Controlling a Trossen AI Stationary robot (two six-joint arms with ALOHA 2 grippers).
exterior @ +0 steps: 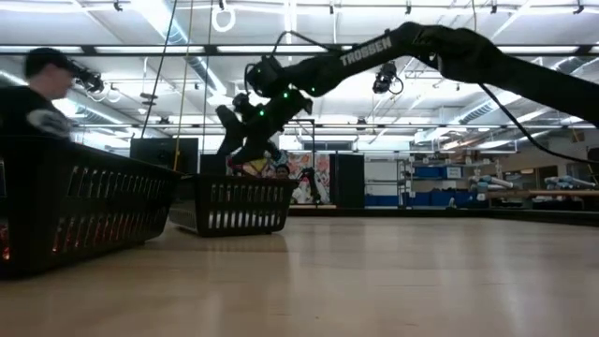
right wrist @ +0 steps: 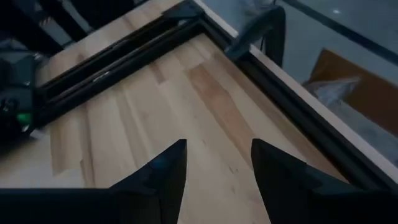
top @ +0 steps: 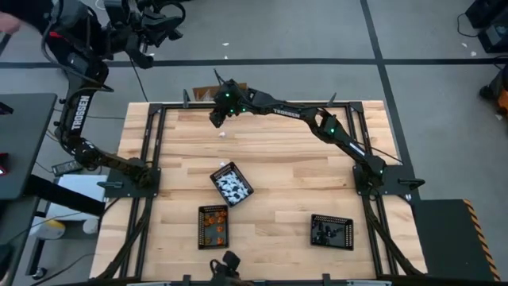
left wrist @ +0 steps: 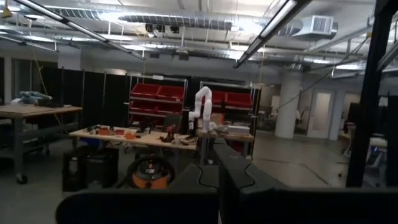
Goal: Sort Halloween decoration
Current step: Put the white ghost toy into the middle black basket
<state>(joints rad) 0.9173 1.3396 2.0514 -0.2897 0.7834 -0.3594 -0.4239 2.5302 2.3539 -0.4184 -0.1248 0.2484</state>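
Right gripper [top: 216, 117] hangs above the far edge of the table [top: 278, 171], fingers [right wrist: 165, 171] spread apart with nothing between them, only bare wood below. Just in front of it lies one small white piece [top: 222, 133] on the wood (looks like a stray decoration, too small to be sure), which I'd guess is the reason for the long reach.

The rest of the decorations are binned already, bar a second small white piece on the wood by the middle tray: white and black bits in the tilted middle tray [top: 232, 184], orange ones in the tray [top: 213, 226] near the front edge, dark ones in the right-hand tray [top: 332, 231]. So the sort looks nearly done.

Left gripper [top: 163, 20] is parked off the table, raised up behind the far left corner, clenched and empty, clear of the work area.

A person [exterior: 37, 89] stands off beyond the table.
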